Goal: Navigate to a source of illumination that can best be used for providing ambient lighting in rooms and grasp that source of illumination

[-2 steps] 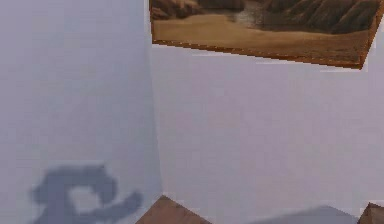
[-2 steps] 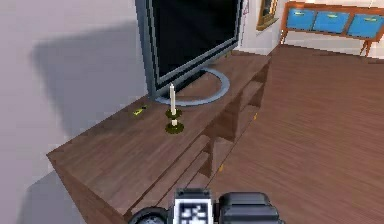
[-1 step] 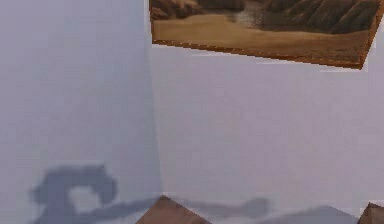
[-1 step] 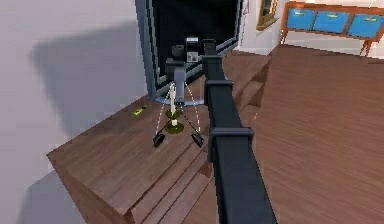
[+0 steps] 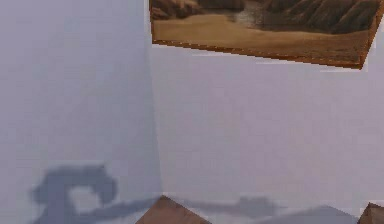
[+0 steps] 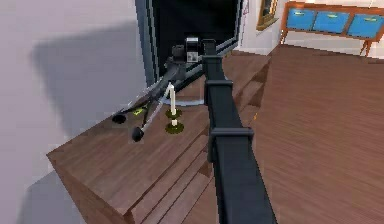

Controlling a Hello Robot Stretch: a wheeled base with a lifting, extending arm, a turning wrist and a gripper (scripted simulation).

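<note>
Ease the jaws slowly toward the candle (image 6: pixel 173 104), at three o'clock of them on the surface (image 6: pixel 110 165); they hold nothing.

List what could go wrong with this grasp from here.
1. The thin white candle stands upright on the wooden tabletop right by the gripper; a sideways nudge could topple it.
2. The dark screen stands just behind; reaching further out might strike it.
</note>
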